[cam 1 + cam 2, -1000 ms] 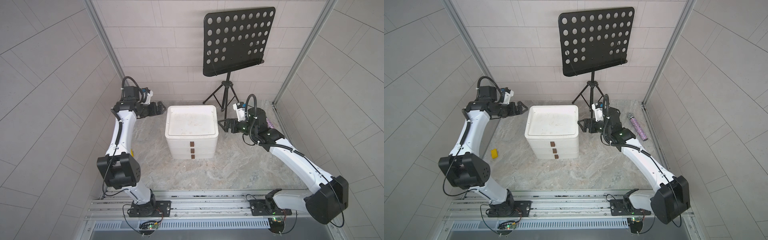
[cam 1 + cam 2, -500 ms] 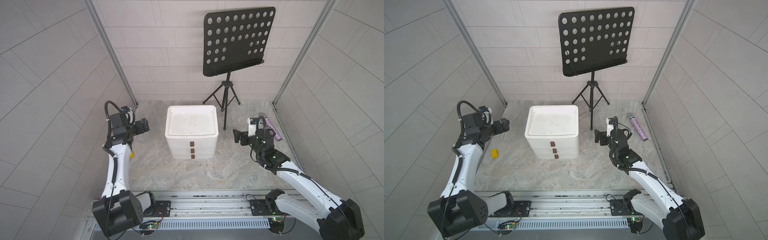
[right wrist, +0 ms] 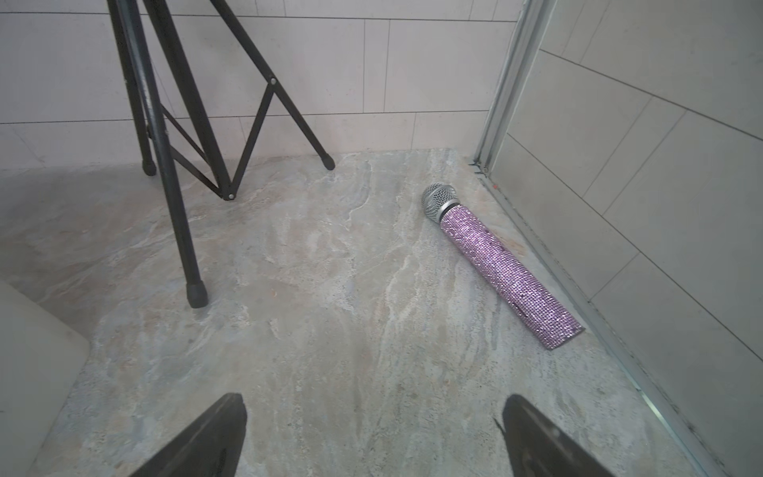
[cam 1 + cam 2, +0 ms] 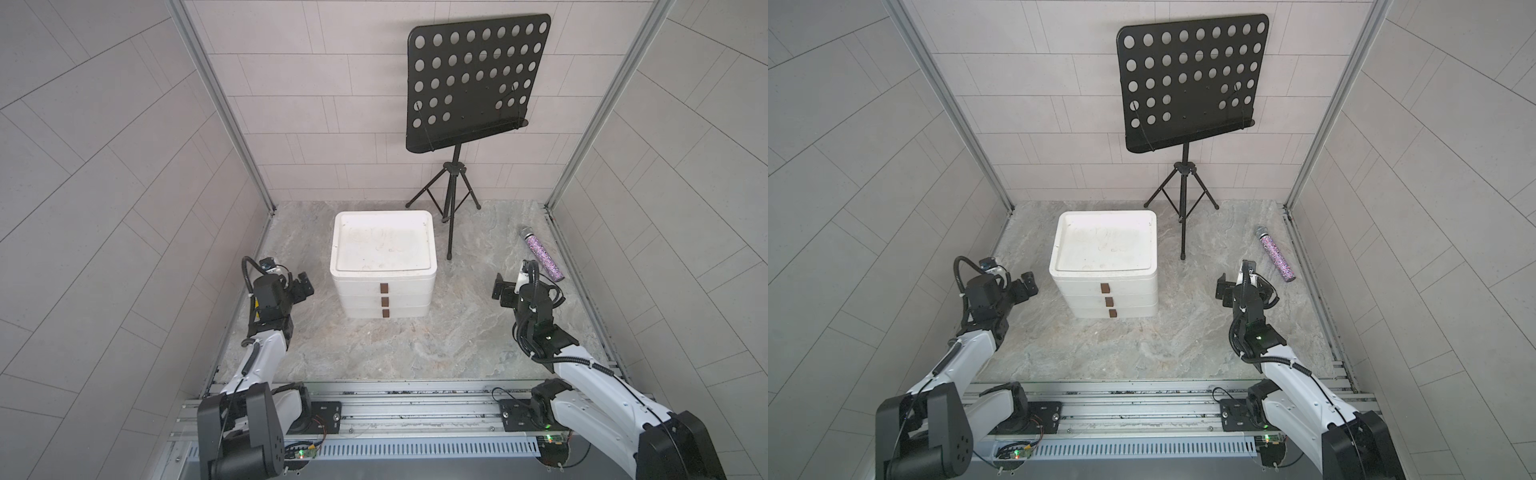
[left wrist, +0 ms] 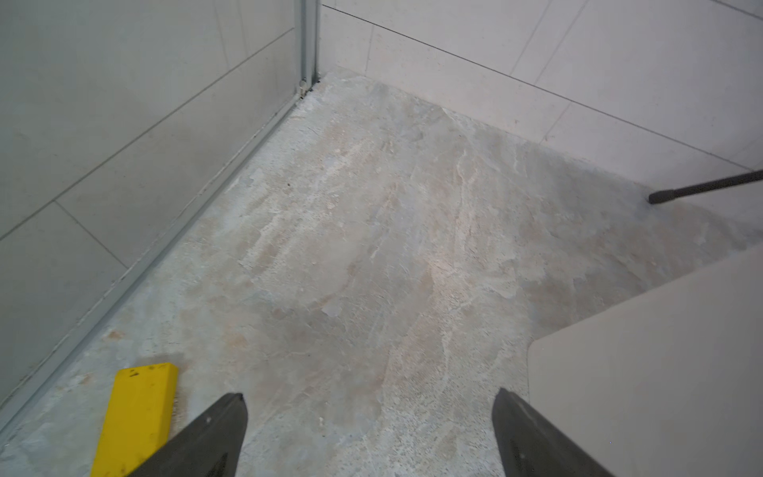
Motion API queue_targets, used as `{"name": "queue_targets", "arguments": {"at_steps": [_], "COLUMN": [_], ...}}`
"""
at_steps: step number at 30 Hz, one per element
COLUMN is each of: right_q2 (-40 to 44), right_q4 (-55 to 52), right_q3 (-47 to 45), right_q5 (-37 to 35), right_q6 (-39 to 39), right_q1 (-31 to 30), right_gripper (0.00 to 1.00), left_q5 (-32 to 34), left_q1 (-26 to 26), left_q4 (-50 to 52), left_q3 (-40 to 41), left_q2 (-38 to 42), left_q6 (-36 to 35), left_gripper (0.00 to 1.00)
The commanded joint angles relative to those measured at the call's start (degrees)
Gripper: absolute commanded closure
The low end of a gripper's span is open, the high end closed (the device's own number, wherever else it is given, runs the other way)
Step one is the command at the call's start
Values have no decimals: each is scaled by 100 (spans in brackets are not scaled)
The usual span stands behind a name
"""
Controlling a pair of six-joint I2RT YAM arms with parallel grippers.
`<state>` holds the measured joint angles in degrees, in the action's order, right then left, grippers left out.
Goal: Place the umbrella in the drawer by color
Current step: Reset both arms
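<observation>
Left wrist view: left end effector (image 5: pixel 368 394) spread wide, nothing between the jaws, hovering above the bench (image 5: pixel 371 247) between a yellow block (image 5: pixel 138 413) and the white drawer unit (image 5: pixel 660 371). Right end effector (image 3: pixel 373 396) likewise wide and empty, facing a purple glitter microphone (image 3: pixel 503 264) that lies by the side wall, near the music stand (image 3: pixel 165 165). The two flank the unit, apart from it; probably a neutral pose. All three drawers (image 4: pixel 407 300) shut in both top views. Umbrella: none visible in any view; hidden or absent, cannot tell. Judgement: nothing to grasp yet.
</observation>
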<state>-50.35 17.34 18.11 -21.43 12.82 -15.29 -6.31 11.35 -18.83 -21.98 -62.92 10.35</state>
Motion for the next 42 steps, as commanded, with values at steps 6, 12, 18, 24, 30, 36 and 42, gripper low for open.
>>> {"name": "queue_targets", "arguments": {"at_steps": [6, 12, 18, 24, 30, 36, 42], "right_q2": [-43, -698, -2320, -4001, -3622, -3750, -3765], "right_q4": [1085, 2365, 4321, 5645, 3912, 3312, 3377], "right_q3": [-507, -938, -950, -736, -106, 310, 290], "right_q5": [-166, 80, 563, 1126, 835, 693, 693], "right_q6": [-457, -742, -767, -856, -563, -558, -556], "right_q1": [344, 724, 1156, 1339, 1455, 1445, 1445], "right_gripper": [1, 0, 0, 0, 0, 1, 0], "left_q5": [1289, 1713, 1800, 2142, 2194, 2211, 2272], "left_q1": [-834, -1153, -1197, -1197, -1205, -1288, -1332], "left_q4": [-2486, -3972, -3888, -3078, -2926, -2598, -2571], "left_q3": [484, 844, 562, 202, 67, -160, -175], "left_q2": [-915, -1963, -2355, -2280, -2348, -2415, -2417], "left_q6": [-502, -620, -631, -424, -428, -541, -559], "left_gripper": [0, 0, 0, 0, 0, 0, 0]}}
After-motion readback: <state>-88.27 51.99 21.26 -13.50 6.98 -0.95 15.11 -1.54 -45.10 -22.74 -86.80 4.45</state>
